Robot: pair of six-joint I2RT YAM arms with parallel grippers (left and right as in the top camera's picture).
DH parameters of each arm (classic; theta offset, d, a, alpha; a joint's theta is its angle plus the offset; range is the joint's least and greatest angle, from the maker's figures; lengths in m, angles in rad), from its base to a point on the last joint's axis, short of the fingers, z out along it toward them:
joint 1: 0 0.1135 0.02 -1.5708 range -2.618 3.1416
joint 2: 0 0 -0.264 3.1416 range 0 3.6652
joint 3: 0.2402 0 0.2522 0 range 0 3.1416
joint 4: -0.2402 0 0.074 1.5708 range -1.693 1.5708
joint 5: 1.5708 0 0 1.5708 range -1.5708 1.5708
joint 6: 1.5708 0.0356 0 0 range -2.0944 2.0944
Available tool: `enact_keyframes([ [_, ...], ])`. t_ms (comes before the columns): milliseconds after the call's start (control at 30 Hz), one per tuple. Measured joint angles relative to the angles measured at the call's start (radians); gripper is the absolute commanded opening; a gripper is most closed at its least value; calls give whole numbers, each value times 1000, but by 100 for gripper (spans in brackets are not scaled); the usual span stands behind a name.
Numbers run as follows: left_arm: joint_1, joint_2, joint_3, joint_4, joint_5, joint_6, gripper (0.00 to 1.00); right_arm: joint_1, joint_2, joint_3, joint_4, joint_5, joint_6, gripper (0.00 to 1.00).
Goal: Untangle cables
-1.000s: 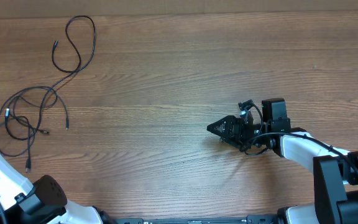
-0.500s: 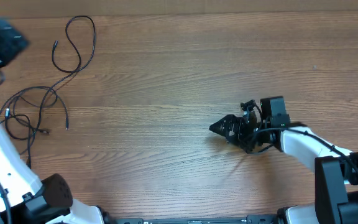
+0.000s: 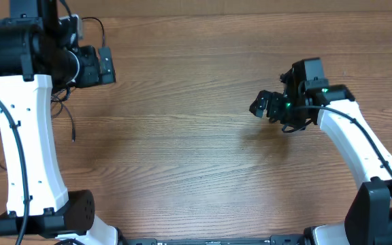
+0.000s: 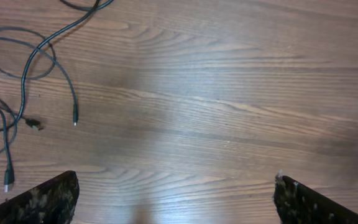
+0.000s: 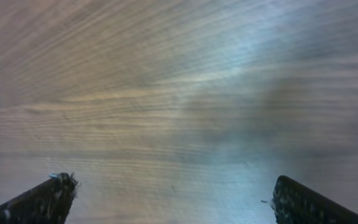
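Observation:
The cables are thin black cords lying loose on the wooden table at the far left. In the overhead view my left arm hides most of them; a strand (image 3: 71, 126) and part of a loop (image 3: 99, 24) show. The left wrist view shows strands (image 4: 23, 81) crossing at upper left, with small plug ends (image 4: 74, 122) lying free. My left gripper (image 3: 106, 66) (image 4: 176, 180) is open and empty, raised above the table to the right of the cables. My right gripper (image 3: 258, 106) (image 5: 173, 180) is open and empty over bare wood at the right.
The white left arm (image 3: 26, 136) stands across the table's left side, over the cables. The white right arm (image 3: 359, 143) reaches in from the lower right. The right wrist view shows only wood grain.
My left arm has swung up from the lower left corner over the cables at upper left. My right gripper has lifted and moved toward the far right.

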Motion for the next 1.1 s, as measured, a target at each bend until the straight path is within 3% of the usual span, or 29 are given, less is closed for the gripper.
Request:
enact_keyframes([
  [233, 0, -3, -130, -2, 1, 11, 100, 0, 0, 27, -193, 61, -7, 100],
  [500, 0, -117, -447, 55, -1, 12, 98, 0, -14, 27, -243, 77, -7, 100],
  [733, 0, -432, -698, 258, -8, 11, 99, 0, -194, -76, -155, 84, -6, 100],
  [933, 0, -771, -971, 494, -8, 11, 99, 0, -470, -259, -41, 84, -3, 100],
  [1100, 0, -1022, -1114, 599, -8, 11, 99, 0, -733, -340, -52, 84, 12, 100],
])
